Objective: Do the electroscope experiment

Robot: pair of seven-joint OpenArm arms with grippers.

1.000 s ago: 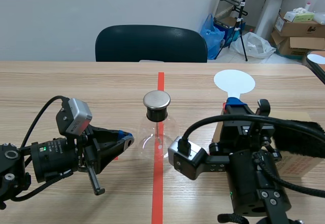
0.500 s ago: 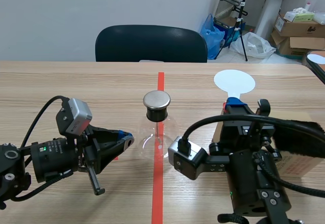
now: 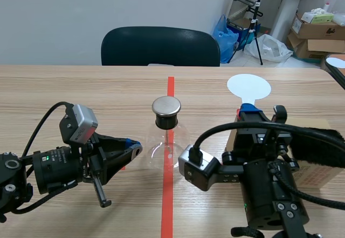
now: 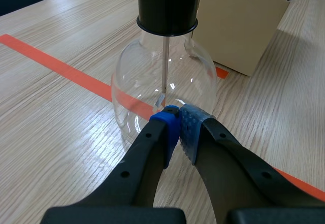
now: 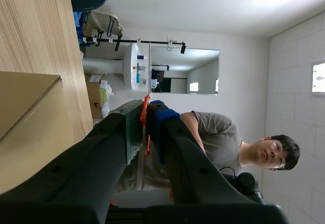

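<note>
**Scene view.** The left claw (image 3: 136,149) is lying low on the table (image 3: 81,92), its fingers drawn together with nothing between them. The electroscope flask (image 3: 167,141) is standing just ahead of its tips, clear glass under a black stopper and a round metal cap (image 3: 166,106). The right claw (image 3: 248,109) is pointing away from the robot, beside the flask and apart from it. It is clamping the stem of a white paddle (image 3: 248,87), whose round disc is showing past the fingertips. A cardboard box (image 3: 323,177) is sitting beside this claw, with a black furry strip (image 3: 318,143) lying on top. A dark chair (image 3: 160,46) is standing beyond the table.

**Left wrist view.** The blue pads are meeting, empty, at the foot of the flask's bulb; whether they are touching the glass cannot be told. A thin rod (image 4: 165,66) is hanging down inside from the stopper (image 4: 167,5). The box is sitting beyond the flask.

**Right wrist view.** The pads are pressing on a thin strip seen edge-on, the paddle. The box is sitting beside the claw. A person (image 5: 213,137) in a grey shirt is showing ahead of it.
</note>
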